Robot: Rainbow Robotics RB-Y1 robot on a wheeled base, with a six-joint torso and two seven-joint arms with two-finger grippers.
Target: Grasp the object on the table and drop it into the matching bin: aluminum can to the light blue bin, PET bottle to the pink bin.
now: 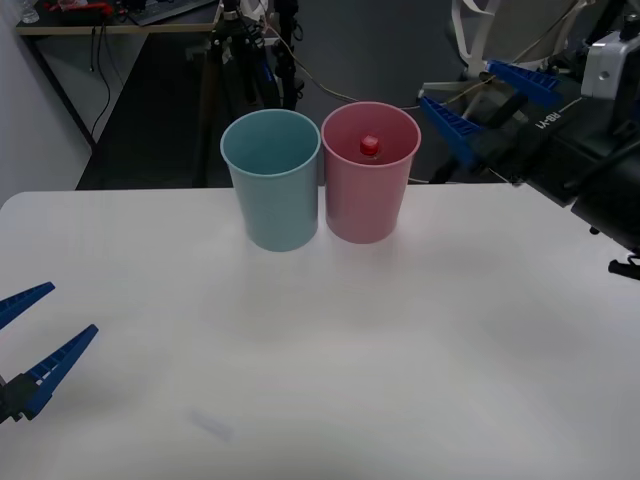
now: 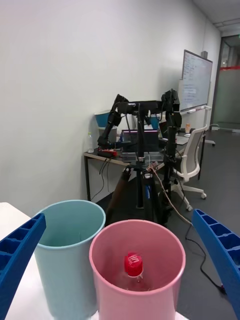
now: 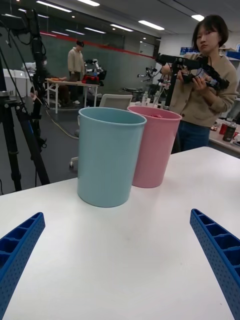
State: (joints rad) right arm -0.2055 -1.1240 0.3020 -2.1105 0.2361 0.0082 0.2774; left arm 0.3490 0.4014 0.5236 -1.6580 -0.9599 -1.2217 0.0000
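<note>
Inside the pink bin (image 1: 366,205) stands the PET bottle (image 2: 133,270); right hand (image 1: 488,100) spread above, left hand (image 1: 30,340) spread too.

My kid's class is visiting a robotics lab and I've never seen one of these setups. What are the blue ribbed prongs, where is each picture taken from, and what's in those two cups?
The prongs are the fingers of a two-armed robot's grippers. One picture looks down from above the arms; the other two come from cameras on each wrist. On the white table stand a light blue bin and a pink bin, side by side. A small PET bottle with a red cap stands inside the pink one. The right gripper hangs open beside the pink bin; the left gripper waits open well above the table's left side. Neither holds anything.
</note>
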